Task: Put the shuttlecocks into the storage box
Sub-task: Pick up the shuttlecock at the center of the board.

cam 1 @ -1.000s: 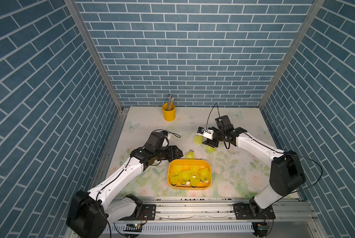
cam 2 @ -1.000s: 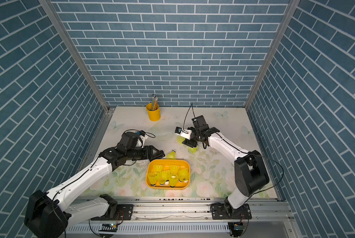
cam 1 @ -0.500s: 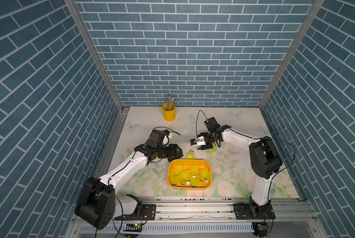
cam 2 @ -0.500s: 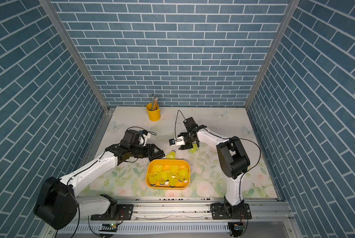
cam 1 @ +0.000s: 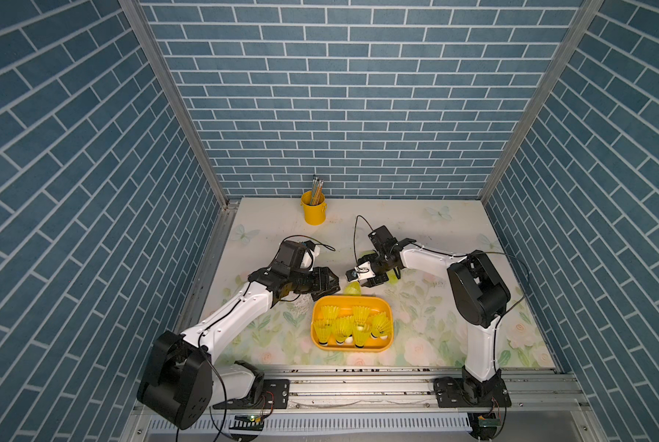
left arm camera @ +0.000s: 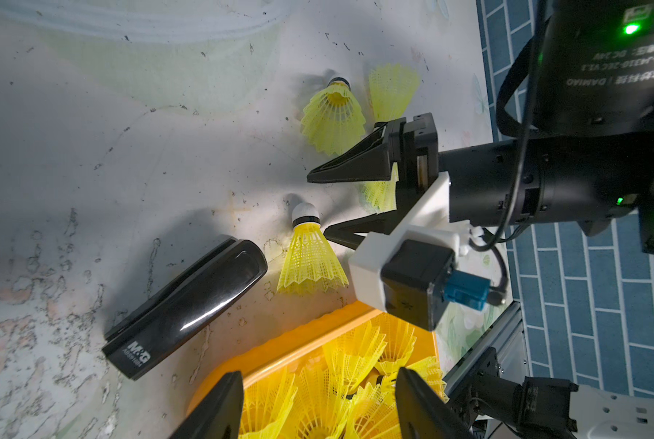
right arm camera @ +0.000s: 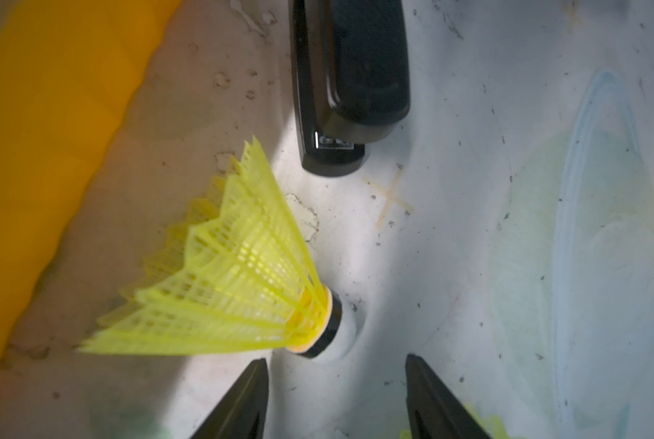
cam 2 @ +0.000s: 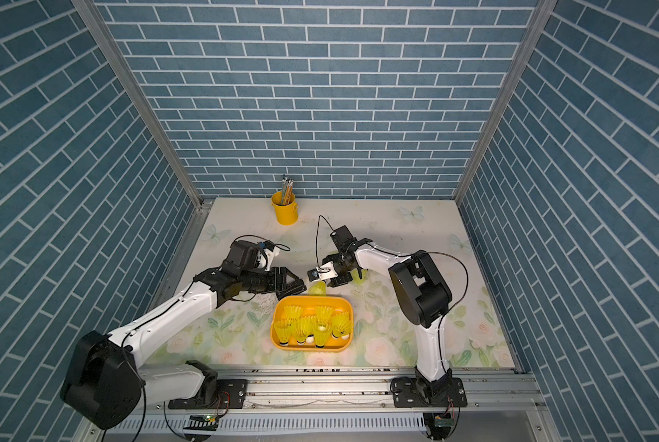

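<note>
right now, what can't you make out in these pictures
stapler: lost against the black left gripper in both top views
shuttlecocks beside the right gripper: mostly covered by it in top views, count unclear
box: blurred and cut off by the edge in the right wrist view
pencils: too small to count in top views

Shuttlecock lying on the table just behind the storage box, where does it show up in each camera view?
Top view: shuttlecock just beyond the storage box's far rim.
Top view: same spot, by that far rim.
Left wrist: mid-picture, beside the black stapler's end, white tip away from the box.
Right wrist: centre, lying on its side near the stapler.
Shared landmark: the storage box's orange rim.
</note>
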{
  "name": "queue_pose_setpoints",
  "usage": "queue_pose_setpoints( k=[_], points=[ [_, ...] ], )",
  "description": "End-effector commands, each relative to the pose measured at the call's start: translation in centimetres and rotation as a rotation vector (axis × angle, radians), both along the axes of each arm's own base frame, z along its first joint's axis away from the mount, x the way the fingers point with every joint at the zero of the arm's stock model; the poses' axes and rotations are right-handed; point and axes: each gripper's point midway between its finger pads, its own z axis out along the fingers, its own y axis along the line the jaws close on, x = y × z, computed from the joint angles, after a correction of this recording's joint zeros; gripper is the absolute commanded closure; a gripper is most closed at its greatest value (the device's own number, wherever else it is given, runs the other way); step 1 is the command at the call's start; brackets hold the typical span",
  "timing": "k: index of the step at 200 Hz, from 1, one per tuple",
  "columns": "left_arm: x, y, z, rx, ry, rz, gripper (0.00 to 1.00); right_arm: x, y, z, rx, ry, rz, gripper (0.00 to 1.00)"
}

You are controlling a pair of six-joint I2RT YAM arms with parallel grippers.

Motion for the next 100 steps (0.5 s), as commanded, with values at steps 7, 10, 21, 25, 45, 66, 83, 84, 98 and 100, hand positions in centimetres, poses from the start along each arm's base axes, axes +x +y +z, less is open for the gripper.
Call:
queue_pose_setpoints(
  k=[7,10,21,25,45,66,83,84,98,100],
  points=[
    [-0.3,0.6,0.3,0.007,-0.015,0.006,0.31,-0.3,0.3,-1.6,-0.029,0.003,0.058,0.39],
    [-0.3,0.7,0.2,0.007,-0.015,0.006,0.31,-0.3,0.4,-1.6,-0.028,0.005,0.062,0.39],
    [-0.4,0.8,0.1,0.009,-0.011,0.008,0.31,-0.4,0.7,-1.5,-0.022,0.014,0.080,0.39],
    [-0.4,0.9,0.1,0.010,-0.009,0.010,0.31,-0.4,0.7,-1.5,-0.022,0.019,0.084,0.40],
    [-0.4,1.1,0.1,0.013,-0.009,0.013,0.31,-0.8,1.2,-1.8,-0.024,0.033,0.105,0.41],
    [-0.3,1.3,0.0,0.016,-0.007,0.016,0.31,-1.3,1.6,-2.1,-0.027,0.042,0.128,0.41],
    [-0.2,1.4,-0.1,0.018,-0.005,0.018,0.31,-1.8,1.8,-2.4,-0.031,0.060,0.143,0.43],
    [-0.3,1.4,-0.1,0.019,-0.005,0.017,0.31,-1.9,1.7,-2.5,-0.031,0.061,0.143,0.43],
    [-0.2,1.5,-0.3,0.019,-0.002,0.020,0.31,-2.1,1.8,-2.7,-0.038,0.060,0.158,0.44],
    [-0.2,1.6,-0.3,0.019,-0.001,0.019,0.31,-2.1,1.7,-2.7,-0.040,0.060,0.158,0.44]
  ],
)
